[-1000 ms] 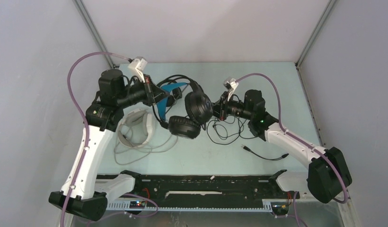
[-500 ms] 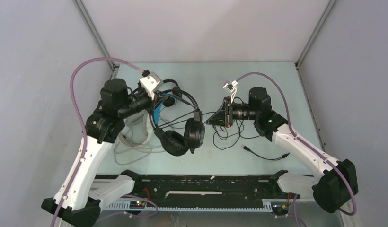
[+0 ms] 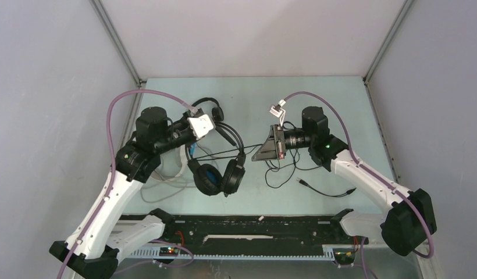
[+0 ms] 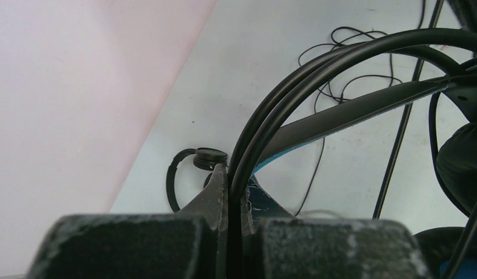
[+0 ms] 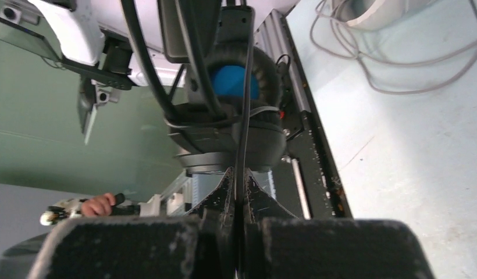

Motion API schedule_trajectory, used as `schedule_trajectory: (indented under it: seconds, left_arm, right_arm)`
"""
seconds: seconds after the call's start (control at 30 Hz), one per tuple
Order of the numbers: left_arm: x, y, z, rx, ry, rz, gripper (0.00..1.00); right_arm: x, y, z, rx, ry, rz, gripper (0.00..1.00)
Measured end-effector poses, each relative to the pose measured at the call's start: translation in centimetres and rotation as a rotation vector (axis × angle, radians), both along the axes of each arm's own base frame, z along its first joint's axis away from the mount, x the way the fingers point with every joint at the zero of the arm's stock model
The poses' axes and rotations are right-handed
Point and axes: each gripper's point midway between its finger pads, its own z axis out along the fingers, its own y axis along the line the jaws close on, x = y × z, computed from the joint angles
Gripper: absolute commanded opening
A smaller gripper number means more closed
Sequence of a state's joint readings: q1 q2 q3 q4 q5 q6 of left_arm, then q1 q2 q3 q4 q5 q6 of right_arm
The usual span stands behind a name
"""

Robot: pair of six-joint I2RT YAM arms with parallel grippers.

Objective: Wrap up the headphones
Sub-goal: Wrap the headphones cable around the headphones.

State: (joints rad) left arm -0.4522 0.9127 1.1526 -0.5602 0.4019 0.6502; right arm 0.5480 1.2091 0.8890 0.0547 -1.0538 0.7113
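Scanning the headphones (image 3: 231, 176), any lettering seems unreadable.

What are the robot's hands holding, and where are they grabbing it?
The left gripper pinches the black-and-blue headphones by the thin headband hoops. The right gripper pinches the black cable leading to them.

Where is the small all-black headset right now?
In the top view, the small all-black headset lies on the table left of centre, toward the back. It is just beyond the left wrist camera and behind the blue-lined headset.
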Motion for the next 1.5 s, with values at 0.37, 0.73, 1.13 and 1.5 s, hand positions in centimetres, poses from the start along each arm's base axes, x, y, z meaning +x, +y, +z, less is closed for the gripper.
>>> schedule_trajectory:
  seconds: [0.37,0.73,1.13,1.5]
  left_arm:
    - [1.9,0.6,0.8,0.035,-0.105,0.112,0.0]
    - [2.0,1.7,1.3,-0.021,-0.153,0.205,0.0]
    - [2.7,3.3,0.4,-0.096,-0.081,0.385,0.0]
    - [2.5,4.0,-0.2,-0.185,-0.002,0.544,0.0]
  right_arm:
    - [-0.5,0.2,1.6,0.038,0.115,0.021,0.04]
    - [-1.0,1.2,4.8,0.132,0.149,0.045,0.04]
    - [0.4,3.2,7.0,0.169,0.177,0.036,0.1]
    - [0.7,5.1,10.0,0.192,0.121,0.057,0.13]
